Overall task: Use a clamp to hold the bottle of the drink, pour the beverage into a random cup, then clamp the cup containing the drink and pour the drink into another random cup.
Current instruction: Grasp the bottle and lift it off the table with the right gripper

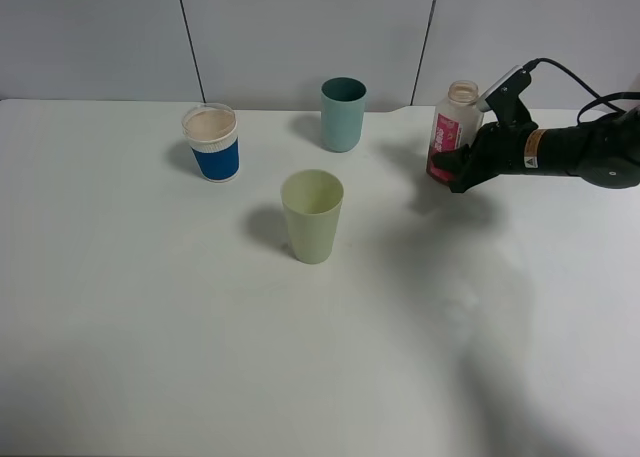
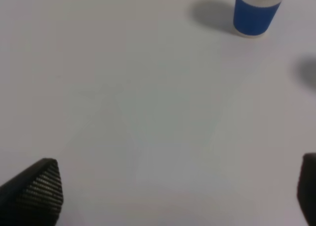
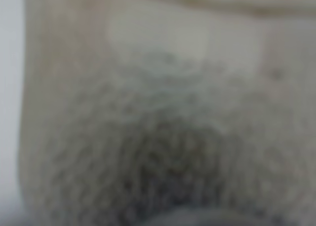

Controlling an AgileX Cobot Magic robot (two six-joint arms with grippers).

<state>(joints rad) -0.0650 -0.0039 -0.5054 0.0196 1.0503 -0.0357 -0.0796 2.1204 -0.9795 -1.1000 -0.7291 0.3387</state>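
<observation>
A clear drink bottle (image 1: 455, 122) with a pink label and no cap stands upright at the back right of the white table. My right gripper (image 1: 451, 166) is closed around its lower part; the right wrist view is filled by the blurred bottle (image 3: 158, 112). Three cups stand apart: a blue paper cup (image 1: 211, 142) with a white rim at the back left, a teal cup (image 1: 343, 114) at the back middle, and a pale green cup (image 1: 312, 216) nearer the front. My left gripper (image 2: 170, 196) is open and empty over bare table, with the blue cup (image 2: 256, 11) some way ahead of it.
The white table (image 1: 200, 357) reaches back to a grey panelled wall. The right arm's black cable (image 1: 580, 82) loops above the arm. The left arm is out of the exterior view.
</observation>
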